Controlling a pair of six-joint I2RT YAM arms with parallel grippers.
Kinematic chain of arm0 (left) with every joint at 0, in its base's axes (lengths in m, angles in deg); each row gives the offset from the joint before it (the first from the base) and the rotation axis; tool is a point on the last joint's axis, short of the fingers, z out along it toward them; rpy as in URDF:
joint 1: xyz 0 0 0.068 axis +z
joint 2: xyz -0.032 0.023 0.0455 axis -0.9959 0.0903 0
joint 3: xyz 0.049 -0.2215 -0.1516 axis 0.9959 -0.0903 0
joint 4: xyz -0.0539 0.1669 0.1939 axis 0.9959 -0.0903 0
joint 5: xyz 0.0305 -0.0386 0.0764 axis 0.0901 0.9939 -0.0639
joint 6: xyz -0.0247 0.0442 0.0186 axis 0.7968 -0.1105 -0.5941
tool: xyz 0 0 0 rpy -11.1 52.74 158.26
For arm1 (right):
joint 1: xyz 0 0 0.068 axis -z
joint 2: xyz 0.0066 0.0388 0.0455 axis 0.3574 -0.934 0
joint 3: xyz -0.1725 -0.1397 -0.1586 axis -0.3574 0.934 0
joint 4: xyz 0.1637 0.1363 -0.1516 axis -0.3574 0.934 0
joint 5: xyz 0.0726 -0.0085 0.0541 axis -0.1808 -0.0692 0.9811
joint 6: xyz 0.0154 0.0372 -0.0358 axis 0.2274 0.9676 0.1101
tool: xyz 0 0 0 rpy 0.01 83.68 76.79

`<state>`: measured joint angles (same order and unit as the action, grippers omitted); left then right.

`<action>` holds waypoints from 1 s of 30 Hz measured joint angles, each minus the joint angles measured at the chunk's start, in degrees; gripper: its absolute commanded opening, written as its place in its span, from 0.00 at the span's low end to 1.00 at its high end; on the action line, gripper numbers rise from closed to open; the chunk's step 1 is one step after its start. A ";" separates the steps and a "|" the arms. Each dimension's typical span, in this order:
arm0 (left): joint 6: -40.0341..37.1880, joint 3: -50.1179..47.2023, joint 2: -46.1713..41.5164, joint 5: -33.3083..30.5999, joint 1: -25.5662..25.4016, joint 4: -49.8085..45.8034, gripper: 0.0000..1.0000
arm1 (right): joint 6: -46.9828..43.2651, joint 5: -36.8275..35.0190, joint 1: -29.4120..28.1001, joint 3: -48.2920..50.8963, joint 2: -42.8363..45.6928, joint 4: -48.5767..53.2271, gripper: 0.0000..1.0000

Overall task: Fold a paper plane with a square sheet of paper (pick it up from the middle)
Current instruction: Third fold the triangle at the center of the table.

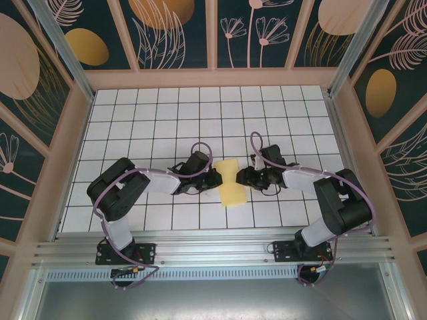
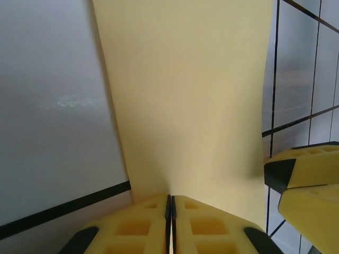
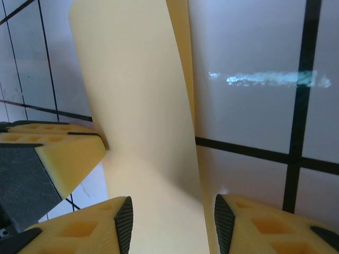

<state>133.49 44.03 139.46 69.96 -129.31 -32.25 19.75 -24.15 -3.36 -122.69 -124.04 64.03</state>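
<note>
Found the square sheet of paper (image 1: 231,185) at the centre of the top view, on the white gridded worktop (image 1: 133,113), pale yellow, looking narrower than a square and waisted at its middle. Could not tell for certain whether already doubled along a centre crease or merely bowed upward; noted what looked like a second layer behind its edge at the top of the right wrist view. Saw no pointed nose, no angled corner folds, no wings anywhere. Judged the task barely begun: at most a first half fold in hand, with all the corner and wing folds of the paper plane left to do. Found the left jaws pressed together at the lower middle of the left wrist view, pads (image 2: 143,230) meeting on the sheet's near edge and pinching it. Found the right jaws standing roughly half apart at the bottom of the right wrist view, fingertips (image 3: 121,222) either side of the paper, straddling and apparently not clamping it.
</note>
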 measured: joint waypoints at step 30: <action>-3.30 0.48 0.11 1.05 0.00 -0.66 0.17 | -4.50 7.98 2.62 -4.72 -5.60 0.57 0.12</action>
<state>130.19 44.51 139.57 71.01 -129.31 -32.90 15.25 -16.17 -0.73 -127.41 -129.63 64.60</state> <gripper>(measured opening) 0.156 0.150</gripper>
